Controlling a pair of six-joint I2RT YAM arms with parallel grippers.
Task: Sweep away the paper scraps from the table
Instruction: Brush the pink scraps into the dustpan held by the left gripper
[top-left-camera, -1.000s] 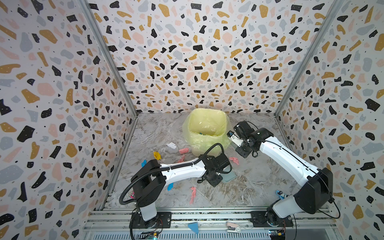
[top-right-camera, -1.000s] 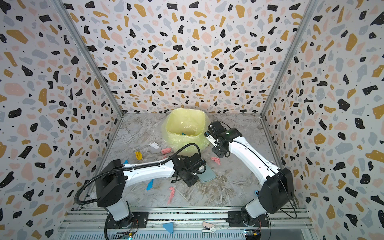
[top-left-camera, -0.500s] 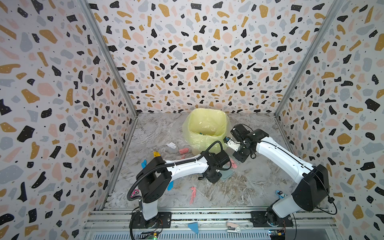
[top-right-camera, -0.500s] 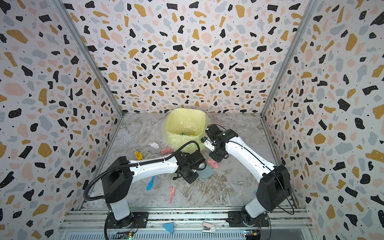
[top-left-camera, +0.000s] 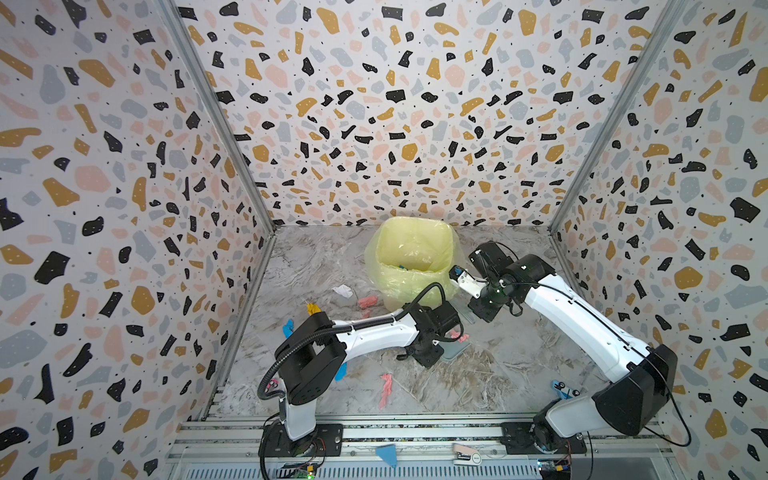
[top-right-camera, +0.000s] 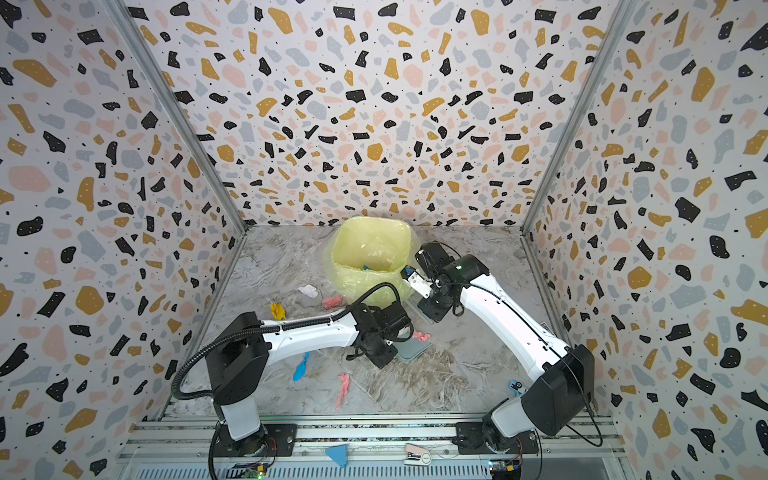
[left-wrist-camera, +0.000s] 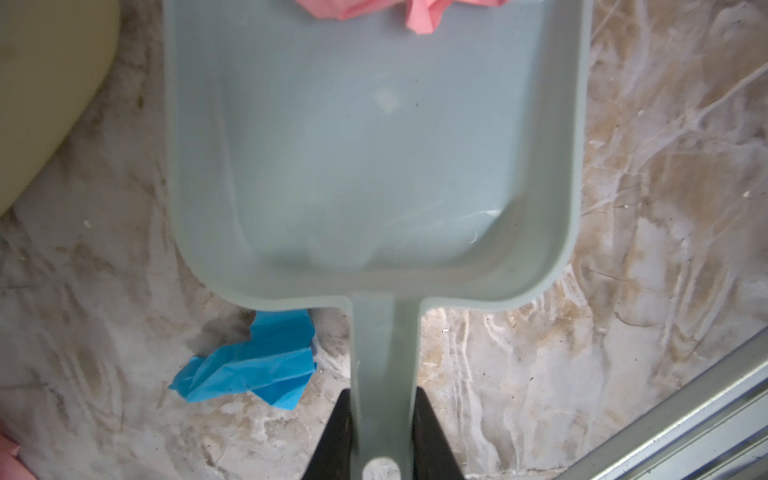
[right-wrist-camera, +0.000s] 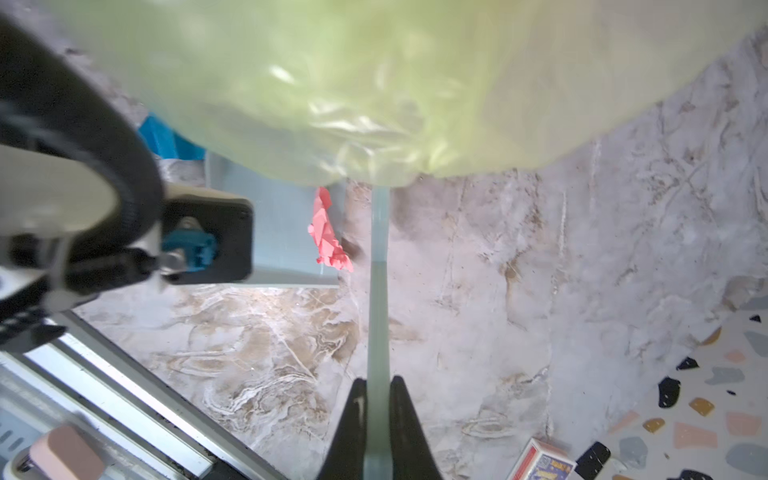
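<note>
The left gripper (left-wrist-camera: 380, 401) clamps the handle of the grey dustpan (left-wrist-camera: 374, 145); the right gripper (right-wrist-camera: 378, 388) pinches a thin pale stick (right-wrist-camera: 379, 316). The paper scraps (top-left-camera: 385, 388) lie scattered across the table (top-left-camera: 498, 374), one pink scrap (left-wrist-camera: 419, 18) at the dustpan lip.

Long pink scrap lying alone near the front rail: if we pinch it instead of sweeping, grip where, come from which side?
Its middle, from straight above, jaws closing across the narrow width, probably. The long pink scrap lies flat and lengthwise on the table, so a side approach finds no edge; its wrinkled ridges offer something to pinch.
</note>
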